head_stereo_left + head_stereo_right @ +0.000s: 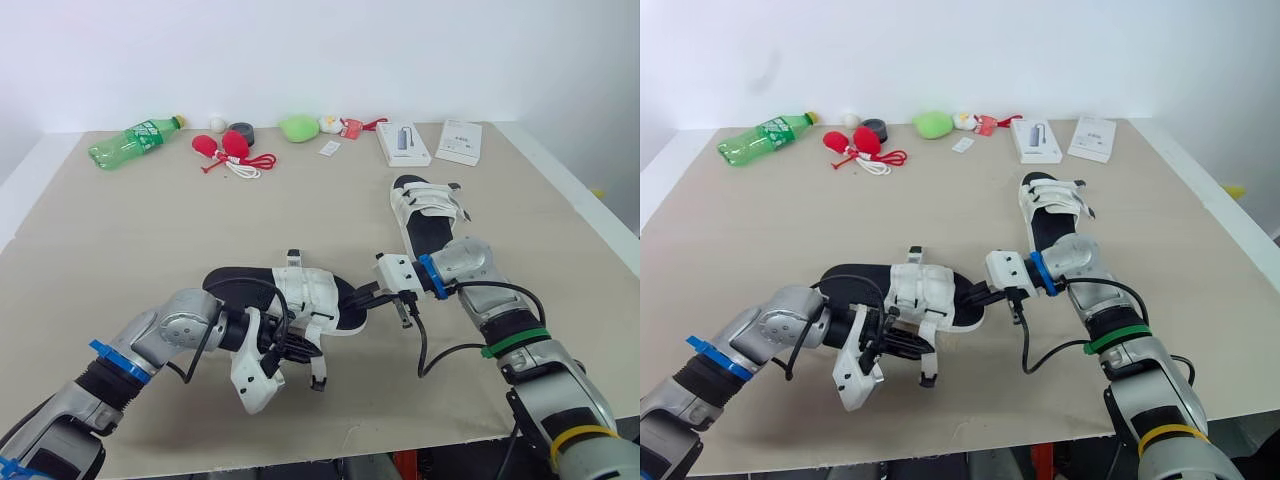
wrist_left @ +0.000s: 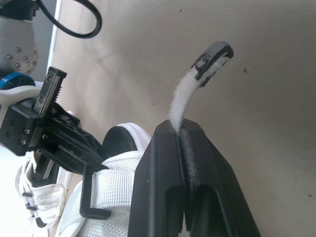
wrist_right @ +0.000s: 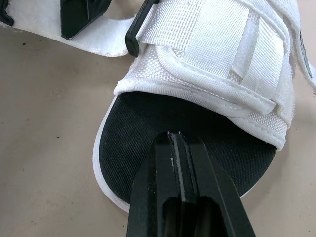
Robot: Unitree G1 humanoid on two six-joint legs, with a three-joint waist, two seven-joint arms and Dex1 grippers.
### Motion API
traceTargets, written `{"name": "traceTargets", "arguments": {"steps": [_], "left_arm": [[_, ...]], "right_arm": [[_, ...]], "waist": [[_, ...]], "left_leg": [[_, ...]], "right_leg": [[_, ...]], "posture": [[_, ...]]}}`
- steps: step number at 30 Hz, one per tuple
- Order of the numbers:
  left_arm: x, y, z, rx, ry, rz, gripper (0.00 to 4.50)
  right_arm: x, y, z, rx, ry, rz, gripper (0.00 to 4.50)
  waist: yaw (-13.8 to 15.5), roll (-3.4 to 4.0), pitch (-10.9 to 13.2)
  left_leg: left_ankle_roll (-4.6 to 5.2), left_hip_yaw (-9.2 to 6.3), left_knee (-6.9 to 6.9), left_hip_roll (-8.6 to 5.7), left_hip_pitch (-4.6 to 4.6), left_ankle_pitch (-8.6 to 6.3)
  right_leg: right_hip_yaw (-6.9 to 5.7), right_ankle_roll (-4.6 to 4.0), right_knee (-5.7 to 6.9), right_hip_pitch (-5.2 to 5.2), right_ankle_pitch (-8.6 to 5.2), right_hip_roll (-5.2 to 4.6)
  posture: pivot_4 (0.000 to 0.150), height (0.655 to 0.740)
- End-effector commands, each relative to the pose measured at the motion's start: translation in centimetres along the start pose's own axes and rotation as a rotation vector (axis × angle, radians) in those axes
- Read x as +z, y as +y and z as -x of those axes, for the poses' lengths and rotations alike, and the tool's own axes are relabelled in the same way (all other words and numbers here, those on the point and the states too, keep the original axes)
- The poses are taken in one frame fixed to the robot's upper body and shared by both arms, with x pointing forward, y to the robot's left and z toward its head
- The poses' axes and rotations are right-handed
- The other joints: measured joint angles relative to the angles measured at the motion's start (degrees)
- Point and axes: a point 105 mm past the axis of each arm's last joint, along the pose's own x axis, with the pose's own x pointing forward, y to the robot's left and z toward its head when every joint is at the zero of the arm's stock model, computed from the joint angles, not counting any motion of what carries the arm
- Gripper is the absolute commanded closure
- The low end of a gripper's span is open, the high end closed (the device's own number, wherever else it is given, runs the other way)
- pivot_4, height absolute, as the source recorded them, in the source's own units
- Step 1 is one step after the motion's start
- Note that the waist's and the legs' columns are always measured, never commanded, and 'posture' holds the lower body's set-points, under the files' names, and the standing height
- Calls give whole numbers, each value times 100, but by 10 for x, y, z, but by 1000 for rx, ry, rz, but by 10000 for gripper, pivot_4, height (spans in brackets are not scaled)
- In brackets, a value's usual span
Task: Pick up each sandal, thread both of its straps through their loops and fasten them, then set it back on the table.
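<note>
**Two grippers on one sandal**

The left gripper (image 2: 180, 129) pinches a white strap (image 2: 186, 94), and its fingers hide the strap's lower part. The right gripper (image 3: 175, 137) has its fingers pressed together over the toe of the near sandal (image 1: 300, 292), covering the toe's edge. That sandal is near the table's front edge. The other sandal (image 1: 430, 212) lies just behind the right arm. Bare table (image 1: 130, 250) spreads out to the left.

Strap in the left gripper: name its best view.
Left wrist view: the strap rises from the shut left gripper, tip clear. Eye views show it small beside the sandal; the right wrist view, one stretch.
</note>
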Motion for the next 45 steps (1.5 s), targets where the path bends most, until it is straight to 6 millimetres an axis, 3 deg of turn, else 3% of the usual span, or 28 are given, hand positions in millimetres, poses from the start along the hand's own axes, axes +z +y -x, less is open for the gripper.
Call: {"name": "traceTargets", "arguments": {"steps": [1,8,16,20,25,28,31,36,45], "left_arm": [[1,29,10,181,-44,201,44662],[2,67,37,333,-237,852,44662],[-13,87,47,325,-355,1248,44662],[-23,87,49,313,-386,1394,44662],[-17,62,49,147,-358,1509,44662],[-29,55,49,136,-288,1649,44662],[-42,66,47,234,-225,1546,44662],[-37,90,40,286,-248,1383,44662],[-37,104,28,330,-258,1340,44662]], "right_arm": [[-22,15,0,42,86,-73,45000],[-23,12,1,38,92,-70,45000],[-20,6,-1,32,88,-56,45000],[-20,5,-1,28,87,-51,45000],[-20,7,-1,24,86,-53,45000],[-21,7,0,21,88,-54,45000],[-21,7,0,19,88,-53,45000],[-22,6,-1,18,90,-50,45000],[-22,6,-2,19,87,-45,45000]], "waist": [[0,0,0],[-7,0,0],[-11,0,1],[-26,1,1],[-26,1,2],[-26,1,1],[-23,1,1],[-18,1,1],[-18,1,1]], "left_leg": [[0,0,0,0,0,0],[1,-6,2,0,1,1],[2,-20,16,0,1,2],[2,-39,22,0,0,2],[2,-51,21,2,-1,1],[2,-52,23,1,-2,1],[2,-57,26,1,-1,1],[0,-56,29,0,-2,2],[1,-58,30,0,-3,2]], "right_leg": [[0,0,0,0,0,0],[-1,3,11,0,-1,3],[-5,3,12,6,-1,10],[-5,2,12,6,0,26],[-5,2,14,7,0,38],[-4,2,14,8,0,37],[-5,2,14,7,0,38],[-4,0,14,10,2,38],[-3,3,14,13,4,40]], "posture": [[1500,7400],[1500,7400],[1500,7400],[1500,7400],[1500,7400],[1500,7400],[1500,7400],[1500,7400],[1500,7400]]}}
